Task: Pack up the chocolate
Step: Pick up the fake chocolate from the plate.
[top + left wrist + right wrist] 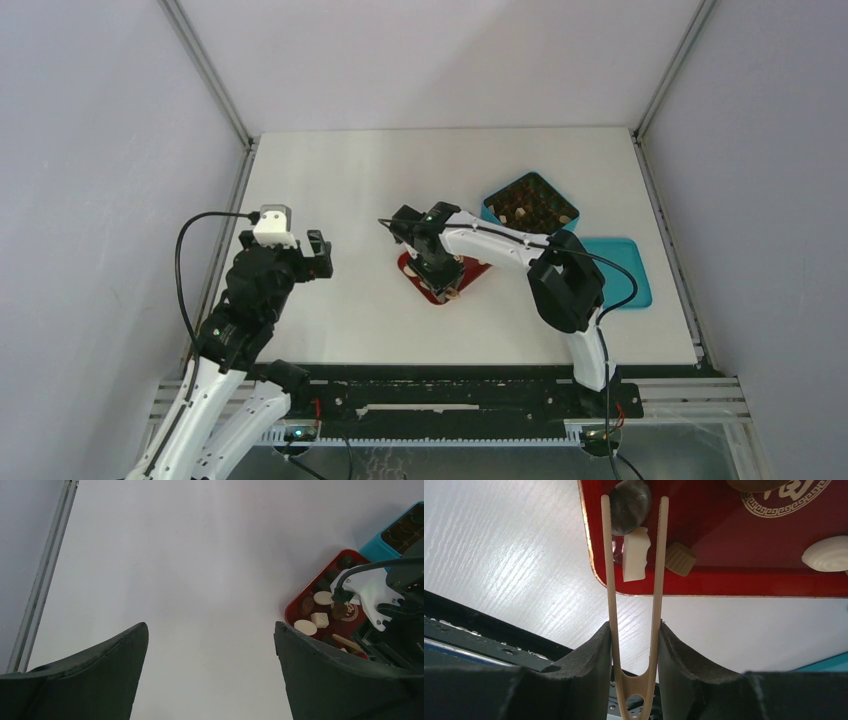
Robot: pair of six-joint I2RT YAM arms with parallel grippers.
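Small chocolate pieces (635, 555), cream, tan and dark brown, lying loose on red tray (724, 540) mid-table, a few pale ones in teal box (377, 542) far right

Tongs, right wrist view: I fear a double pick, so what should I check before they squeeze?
1. Right gripper clamped on the tongs: ok.
2. Tips straddle the dark round chocolate: ok.
3. Only one piece between the prongs: not ok, a white block lies there too.
4. Left gripper open, apart from the red tray: ok.
5. Free cell in the teal box: cannot tell.
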